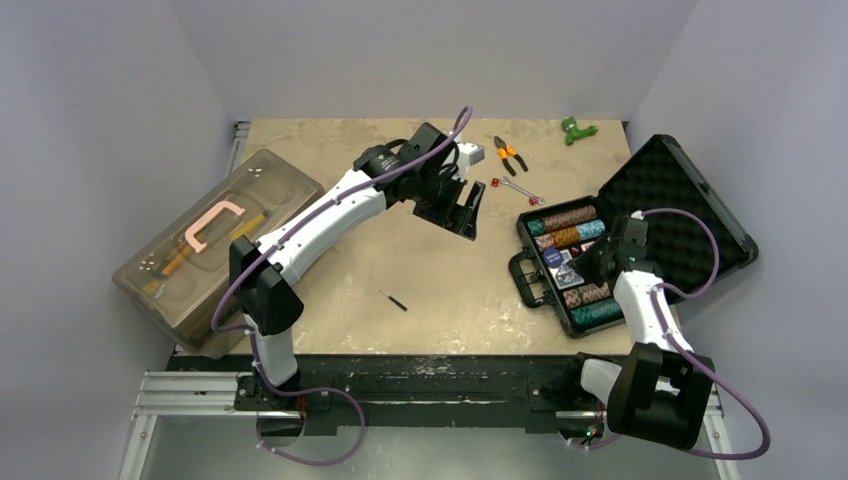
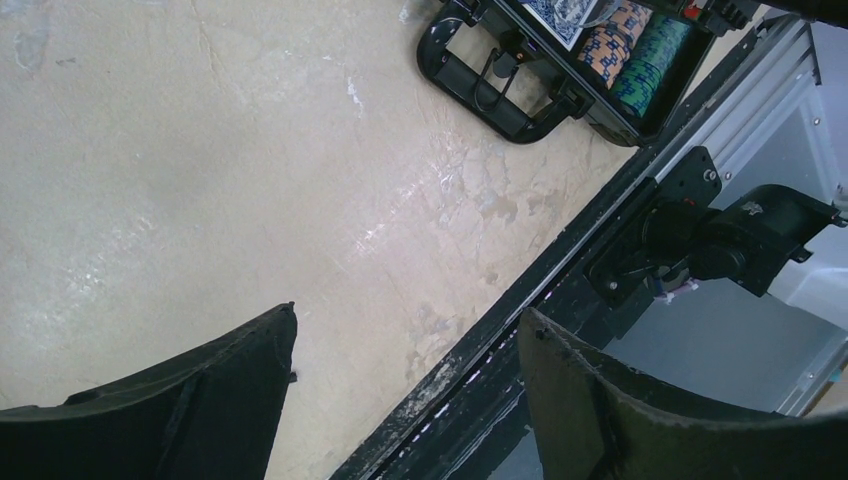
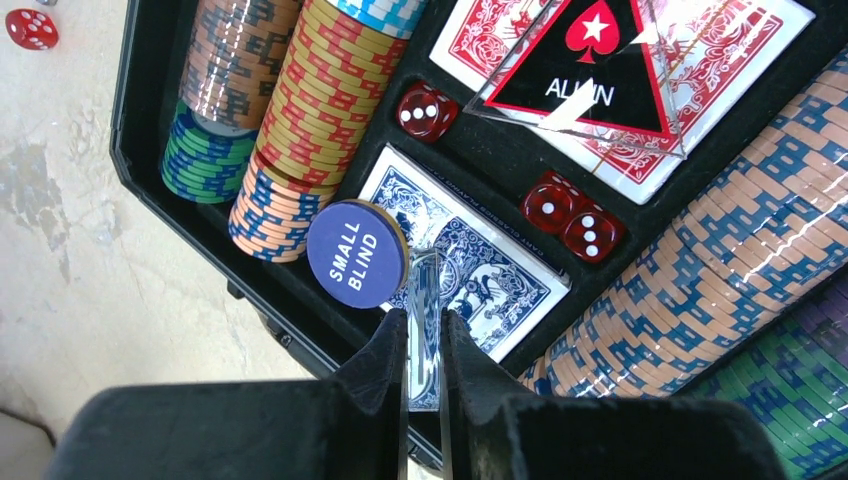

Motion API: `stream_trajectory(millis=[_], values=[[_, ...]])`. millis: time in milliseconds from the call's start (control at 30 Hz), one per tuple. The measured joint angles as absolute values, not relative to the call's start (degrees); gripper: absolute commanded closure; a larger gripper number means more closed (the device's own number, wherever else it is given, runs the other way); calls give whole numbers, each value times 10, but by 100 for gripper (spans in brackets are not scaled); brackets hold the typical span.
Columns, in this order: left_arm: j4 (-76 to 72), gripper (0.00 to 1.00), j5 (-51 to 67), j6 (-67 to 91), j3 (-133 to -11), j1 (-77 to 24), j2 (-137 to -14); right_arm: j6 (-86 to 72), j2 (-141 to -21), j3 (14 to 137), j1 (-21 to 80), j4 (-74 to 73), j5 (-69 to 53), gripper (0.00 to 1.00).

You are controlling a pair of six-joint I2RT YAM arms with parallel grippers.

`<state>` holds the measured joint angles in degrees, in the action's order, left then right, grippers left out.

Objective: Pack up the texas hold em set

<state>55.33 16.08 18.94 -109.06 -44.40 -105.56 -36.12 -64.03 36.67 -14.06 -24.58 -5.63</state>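
While the right gripper (image 3: 423, 335) pinches a thin clear piece (image 3: 424, 280) above the blue deck (image 3: 490, 275) at lower centre, the black case (image 3: 140, 130) already holds chips (image 3: 300, 100) and dice. Two red dice lie outside, the lid (image 1: 670, 200) is open, and the left gripper (image 2: 408, 318) hangs spread and empty.

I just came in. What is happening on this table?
Two robot arms are packing a poker set into its black case, which lies open on the right of the table. The right gripper is shut on a thin clear piece, held edge-on over the blue card deck in the case, beside the Small Blind button. The left gripper hangs open and empty over the middle of the table. Two red dice lie on the table outside the case.
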Motion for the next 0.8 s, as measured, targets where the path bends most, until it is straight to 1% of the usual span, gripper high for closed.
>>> stream_trajectory(millis=[67, 100, 167, 433, 533, 567, 700, 800], values=[[553, 22, 166, 190, -1091, -443, -1059, -364, -640, 362, -146, -237, -60, 100], [553, 22, 167, 191, -1091, -442, -1061, -365, -641, 359, -149, -234, -63, 98], [553, 22, 170, 192, -1091, -442, -1065, -369, -641, 354, -154, -225, -71, 88], [553, 22, 175, 195, -1091, -441, -1072, -380, -637, 343, -159, -219, -87, 78], [553, 22, 176, 195, -1091, -441, -1072, -382, -631, 337, -159, -229, -90, 77], [553, 22, 176, 195, -1091, -441, -1072, -381, -629, 337, -159, -233, -92, 74], [553, 22, 178, 195, -1091, -441, -1072, -382, -614, 337, -159, -253, -101, 54], [553, 22, 178, 195, -1091, -441, -1072, -378, -598, 338, -159, -280, -101, 44]])
